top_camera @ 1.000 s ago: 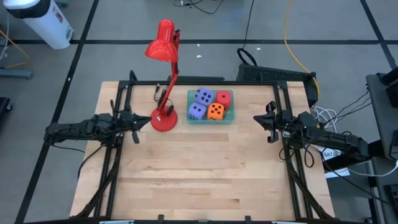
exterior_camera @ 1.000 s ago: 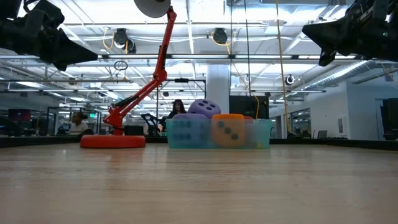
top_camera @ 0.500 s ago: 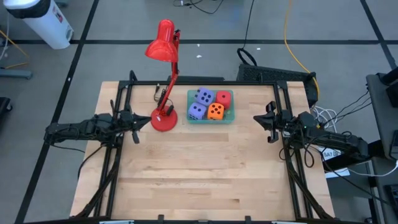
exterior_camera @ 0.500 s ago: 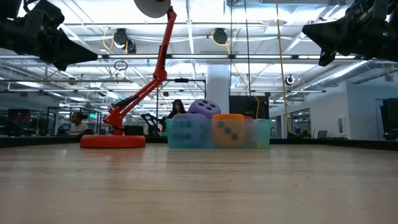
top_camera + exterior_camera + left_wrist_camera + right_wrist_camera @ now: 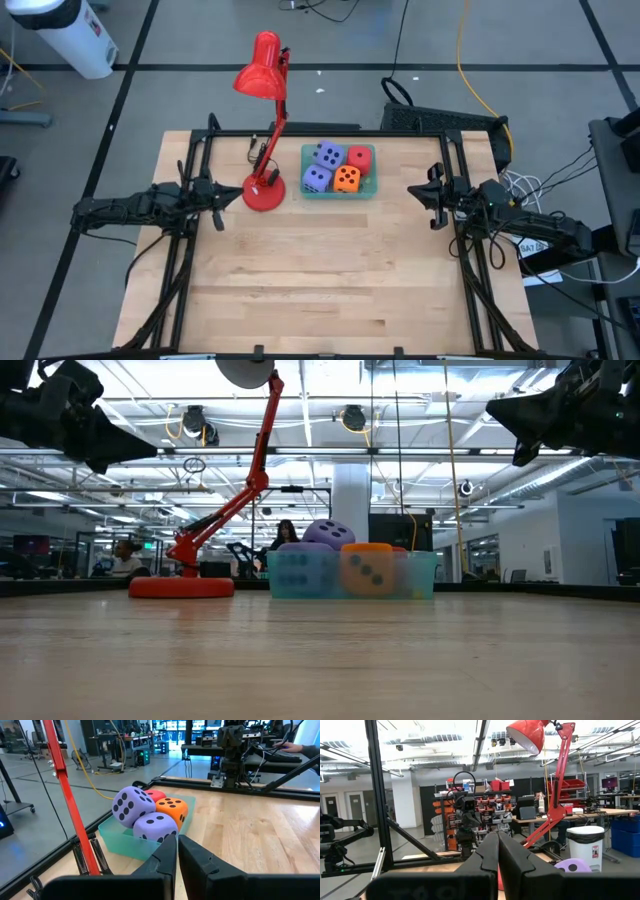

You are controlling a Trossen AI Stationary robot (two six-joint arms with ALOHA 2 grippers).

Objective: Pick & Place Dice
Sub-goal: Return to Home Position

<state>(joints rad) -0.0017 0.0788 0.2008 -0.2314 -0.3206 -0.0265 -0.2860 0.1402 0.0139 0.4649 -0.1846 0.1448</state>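
Showing nothing moved since the earlier frame. Lying packed in the shallow green plastic bin [image 5: 339, 195] at the wooden tabletop's [image 5: 320, 280] far edge, beside the red desk lamp [image 5: 265, 190]: two purple-blue soft dice [image 5: 330, 154] [image 5: 317, 178], orange soft die [image 5: 347, 179], red soft die [image 5: 360, 158]. Hovering raised at opposite sides, fingers pressed together: left pincer [image 5: 177, 840], right pincer [image 5: 497, 836].

dice, four in all: two purple-blue dice [image 5: 330, 154] [image 5: 317, 178], one orange die [image 5: 347, 179], one red die [image 5: 361, 158]. green bin [image 5: 338, 195]: one. red desk lamp [image 5: 264, 192]: one. wooden table [image 5: 320, 270]: one. grippers, two: left gripper [image 5: 228, 196], right gripper [image 5: 414, 190]. white canister [image 5: 70, 35] on the floor: one. people [image 5: 125, 558] [image 5: 287, 535] beyond the table: two.
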